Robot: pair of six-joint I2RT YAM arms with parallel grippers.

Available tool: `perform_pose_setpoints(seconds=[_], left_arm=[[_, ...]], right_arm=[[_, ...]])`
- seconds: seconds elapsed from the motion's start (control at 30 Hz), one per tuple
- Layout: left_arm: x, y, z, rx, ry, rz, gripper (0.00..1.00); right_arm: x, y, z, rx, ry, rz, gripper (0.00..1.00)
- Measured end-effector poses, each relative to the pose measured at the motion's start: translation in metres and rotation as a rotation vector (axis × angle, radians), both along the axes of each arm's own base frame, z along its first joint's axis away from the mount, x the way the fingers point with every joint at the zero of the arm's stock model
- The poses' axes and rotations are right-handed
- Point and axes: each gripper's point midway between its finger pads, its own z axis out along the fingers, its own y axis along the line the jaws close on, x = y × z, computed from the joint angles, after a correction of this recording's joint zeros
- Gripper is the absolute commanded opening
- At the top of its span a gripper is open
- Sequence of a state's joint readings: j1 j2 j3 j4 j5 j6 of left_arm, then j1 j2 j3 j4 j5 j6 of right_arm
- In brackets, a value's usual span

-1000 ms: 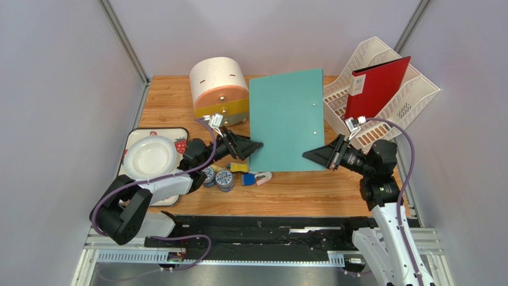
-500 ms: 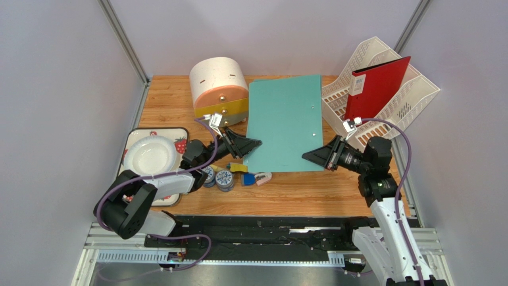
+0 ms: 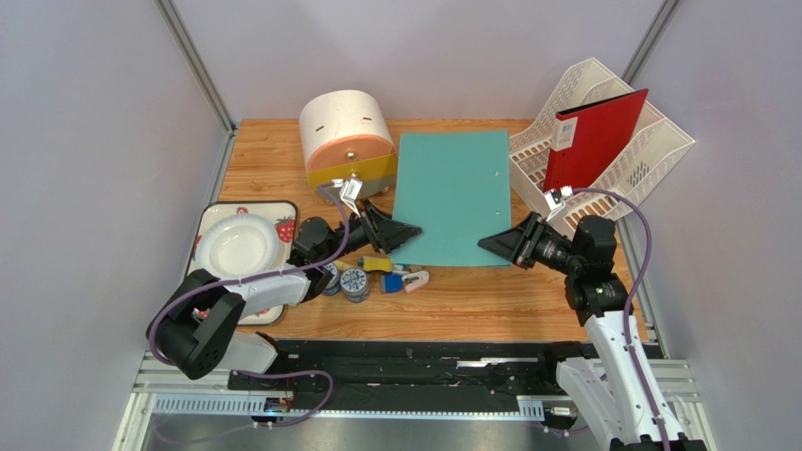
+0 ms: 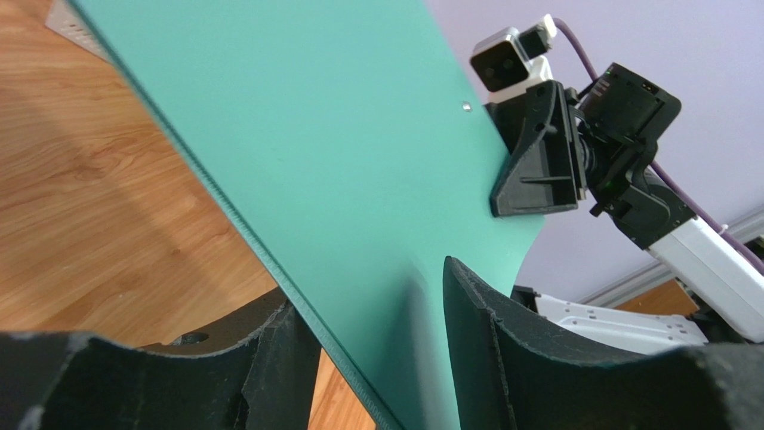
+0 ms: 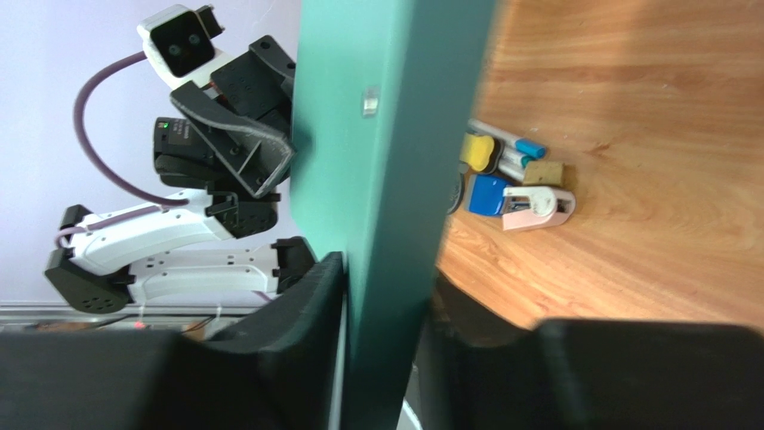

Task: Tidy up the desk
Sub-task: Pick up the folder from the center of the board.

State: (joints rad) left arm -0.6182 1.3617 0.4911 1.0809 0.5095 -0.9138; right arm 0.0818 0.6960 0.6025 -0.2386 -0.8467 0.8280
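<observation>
Top external view has the teal folder (image 3: 452, 193) tipped up off the wood-grain table (image 3: 273, 155), its near corners between the two pincers, likely so it can go to the white file rack (image 3: 659, 155) beside the red folder (image 3: 593, 141). The right pincer (image 3: 482, 244) is clamped narrowly on its corner. The left pincer (image 3: 414, 228) stands wider, the folder slanting across its gap but not yet gripped.

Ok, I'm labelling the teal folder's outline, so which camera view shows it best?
Top external: nearly the whole outline of the teal folder shows there. The left wrist view gives only part of one face and a long edge. The right wrist view gives a narrow, steeply foreshortened strip.
</observation>
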Motion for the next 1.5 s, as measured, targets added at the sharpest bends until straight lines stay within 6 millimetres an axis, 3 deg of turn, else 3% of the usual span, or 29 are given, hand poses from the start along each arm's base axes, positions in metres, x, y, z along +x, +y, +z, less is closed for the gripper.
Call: perform_pose_setpoints(seconds=[0.13, 0.37, 0.4, 0.43, 0.77, 1.13, 1.37, 1.5], left_arm=[[-0.004, -0.007, 0.003, 0.001, -0.007, -0.028, 0.5], [-0.005, -0.011, 0.003, 0.023, -0.017, -0.043, 0.26], [-0.004, -0.012, 0.003, 0.025, -0.019, -0.045, 0.2], [-0.005, -0.012, 0.003, 0.029, -0.021, -0.048, 0.0], [-0.018, -0.015, 0.002, 0.07, -0.079, -0.108, 0.0], [-0.027, -0.015, -0.01, 0.135, -0.115, -0.159, 0.0], [-0.035, -0.017, -0.009, 0.155, -0.153, -0.215, 0.0], [-0.038, -0.017, -0.02, 0.193, -0.144, -0.242, 0.0]], right_arm=[[0.004, -0.004, -0.001, -0.015, -0.008, -0.036, 0.54], [0.005, -0.007, -0.002, -0.043, -0.042, -0.054, 0.6], [0.005, -0.007, -0.002, -0.047, -0.045, -0.055, 0.61], [0.005, -0.007, -0.003, -0.05, -0.044, -0.056, 0.62], [0.003, -0.013, -0.008, -0.141, -0.096, -0.049, 0.72], [0.011, -0.03, 0.041, -0.317, -0.354, -0.098, 0.78], [0.019, -0.034, 0.05, -0.367, -0.4, -0.106, 0.78], [0.019, -0.035, 0.06, -0.375, -0.434, -0.107, 0.77]])
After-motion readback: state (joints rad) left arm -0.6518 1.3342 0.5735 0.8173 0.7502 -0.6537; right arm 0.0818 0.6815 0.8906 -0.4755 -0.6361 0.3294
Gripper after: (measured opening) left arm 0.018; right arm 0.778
